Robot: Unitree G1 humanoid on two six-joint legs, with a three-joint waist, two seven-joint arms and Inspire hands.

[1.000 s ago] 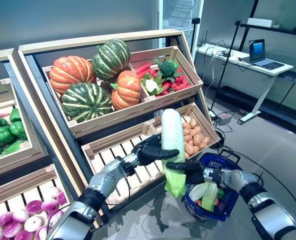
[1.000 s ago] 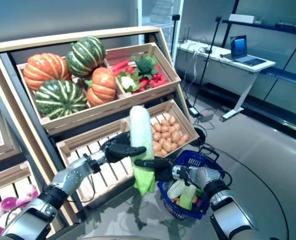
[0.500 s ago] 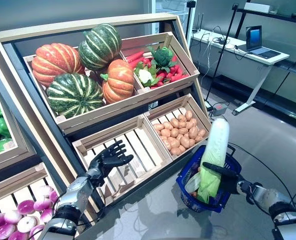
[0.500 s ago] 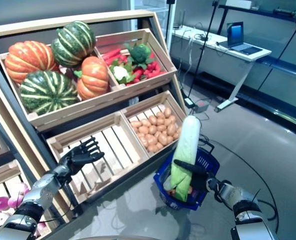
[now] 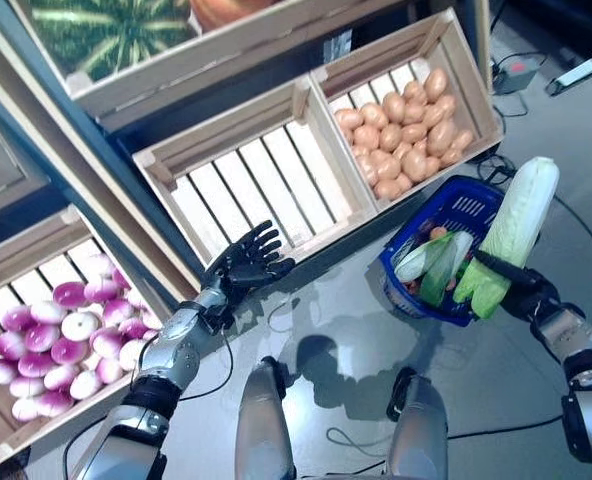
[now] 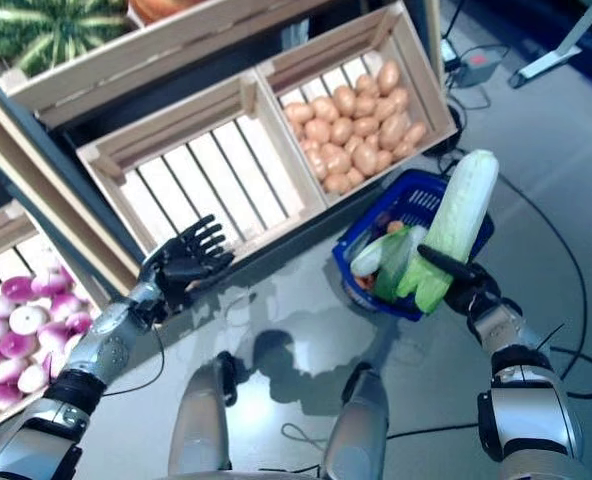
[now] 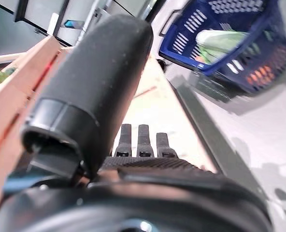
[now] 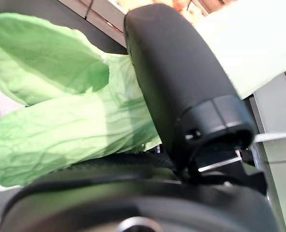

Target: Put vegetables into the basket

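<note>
A long cabbage (image 5: 516, 228), white at one end and leafy green at the other (image 8: 61, 125), is held by my right hand (image 5: 521, 288), whose thumb and fingers are curled round its green end. It tilts over the right rim of the blue basket (image 5: 456, 205) on the floor. The basket holds other greens (image 5: 434, 262) and something orange. My left hand (image 5: 244, 266) hangs open, fingers spread, in front of the empty slatted crate (image 5: 246, 185); the left wrist view shows its straight fingers (image 7: 139, 140) and the basket (image 7: 239, 36) beyond.
A crate of potatoes (image 5: 406, 110) stands right behind the basket. A crate of purple-and-white turnips (image 5: 46, 340) sits at lower left. A striped green pumpkin (image 5: 106, 25) shows on the upper shelf. Grey floor lies in front of the shelves.
The camera has tilted down, so the upper shelves have partly left the picture. The cabbage in my right hand has leaned more to the right over the basket. My left hand stays open by the empty crate.
</note>
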